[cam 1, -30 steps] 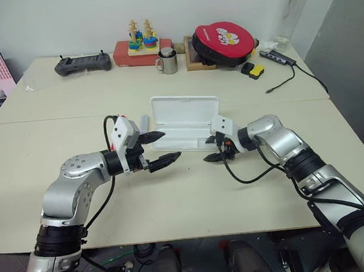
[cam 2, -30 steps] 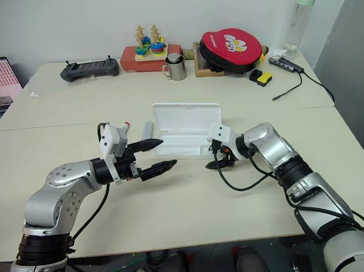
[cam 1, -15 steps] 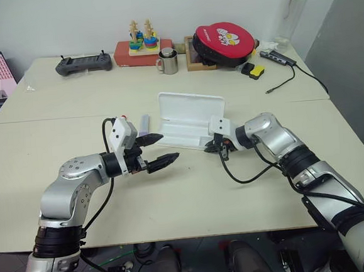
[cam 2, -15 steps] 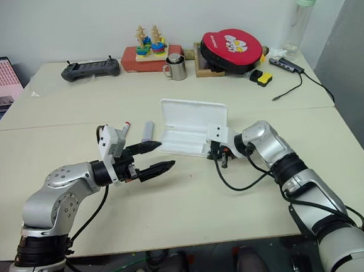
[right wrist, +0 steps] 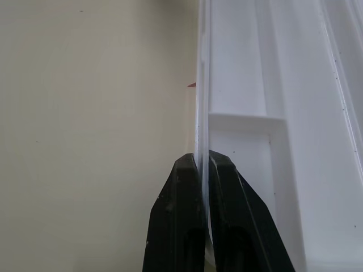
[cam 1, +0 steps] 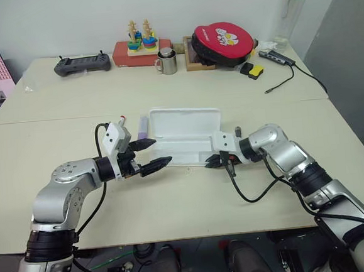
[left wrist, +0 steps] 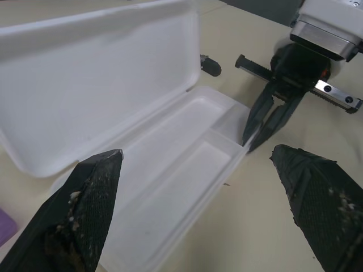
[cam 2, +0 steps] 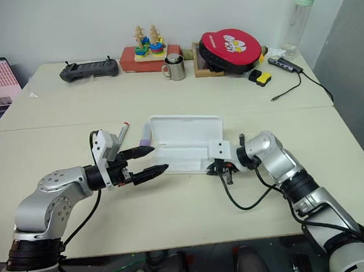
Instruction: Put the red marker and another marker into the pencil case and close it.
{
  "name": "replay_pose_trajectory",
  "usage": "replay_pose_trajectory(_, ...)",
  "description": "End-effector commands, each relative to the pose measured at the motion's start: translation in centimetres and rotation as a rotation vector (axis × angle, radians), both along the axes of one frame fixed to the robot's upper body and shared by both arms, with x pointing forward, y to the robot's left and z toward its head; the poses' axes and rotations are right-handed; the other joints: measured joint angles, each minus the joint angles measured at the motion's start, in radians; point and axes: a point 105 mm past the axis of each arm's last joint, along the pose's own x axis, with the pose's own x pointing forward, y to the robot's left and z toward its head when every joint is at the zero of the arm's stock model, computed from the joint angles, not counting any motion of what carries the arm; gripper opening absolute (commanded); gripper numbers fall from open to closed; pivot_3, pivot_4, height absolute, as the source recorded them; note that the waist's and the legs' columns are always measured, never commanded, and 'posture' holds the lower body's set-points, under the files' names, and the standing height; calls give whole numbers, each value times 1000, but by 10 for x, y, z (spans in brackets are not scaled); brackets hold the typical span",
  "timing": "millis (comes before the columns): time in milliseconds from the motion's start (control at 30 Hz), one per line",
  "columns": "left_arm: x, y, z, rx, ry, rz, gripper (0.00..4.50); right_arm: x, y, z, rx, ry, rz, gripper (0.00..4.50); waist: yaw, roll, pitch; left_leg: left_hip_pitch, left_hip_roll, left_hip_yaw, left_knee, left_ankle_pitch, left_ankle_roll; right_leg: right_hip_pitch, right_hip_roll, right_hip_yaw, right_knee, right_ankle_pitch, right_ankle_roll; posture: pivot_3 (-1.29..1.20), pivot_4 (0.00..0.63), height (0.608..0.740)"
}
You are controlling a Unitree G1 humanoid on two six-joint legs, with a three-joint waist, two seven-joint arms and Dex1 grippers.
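Your right hand (cam 1: 213, 162) has its fingers pressed together on the front rim of the pencil case (cam 1: 183, 133), pinching the thin plastic wall near the tray's right end — the right wrist view shows the edge running straight up between the two black fingers. That grip looks meant to hold the light box in place on the tabletop (cam 1: 174, 199) so it does not slide when something is dropped in. The case lies open, lid tipped back toward the far side, and both compartments of the tray look empty.

Your left hand (cam 1: 155, 154) hovers with its fingers spread wide just off the tray's left end, holding nothing. Its wrist view looks along the open tray, with the right hand at the far corner.

The red marker (cam 1: 121, 120) and the purple marker (cam 1: 143, 125) lie side by side on the tabletop just left of the case, behind your left hand — neither is in yet. A small dark cylinder (cam 1: 237, 131) rests beside the case's right end; leave it.

You are probably at the first pick: the open hand is nearest the markers and well placed to go for one.
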Motion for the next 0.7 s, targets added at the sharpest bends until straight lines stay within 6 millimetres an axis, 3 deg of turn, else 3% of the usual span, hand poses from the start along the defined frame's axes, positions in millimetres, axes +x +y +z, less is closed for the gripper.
replay_pose_trajectory(33,2,14,12,-46,-27,61,4500,-10,4,4,14,5,40,22,0,0,0,0,0,0,0,0,0,0,0,0,0,0,0,0,150,740)
replay_pose_trajectory(367,14,53,28,-208,-39,291,4500,-14,9,16,68,7,44,2403,0,0,0,0,0,0,0,0,0,0,0,0,0,0,0,0,150,740)
replay_pose_trajectory(467,18,74,41,-334,-61,412,4500,-12,17,54,223,-7,17,3009,0,0,0,0,0,0,0,0,0,0,0,0,0,0,0,0,150,740)
replay_pose_trajectory(567,47,117,31,-283,-84,746,4500,-8,20,102,425,-32,-46,3866,3,0,0,0,0,-1,0,0,0,1,0,-1,0,0,0,0,150,740)
replay_pose_trajectory(633,58,126,21,-217,-74,840,4500,-4,21,121,509,-49,-92,4324,6,0,0,0,0,-4,1,0,0,1,1,-2,1,1,1,0,150,740)
replay_pose_trajectory(700,66,123,12,-200,-41,855,4500,-2,22,131,548,-74,-123,4457,6,-1,-1,1,0,-4,1,0,0,2,1,-2,0,1,2,0,150,740)
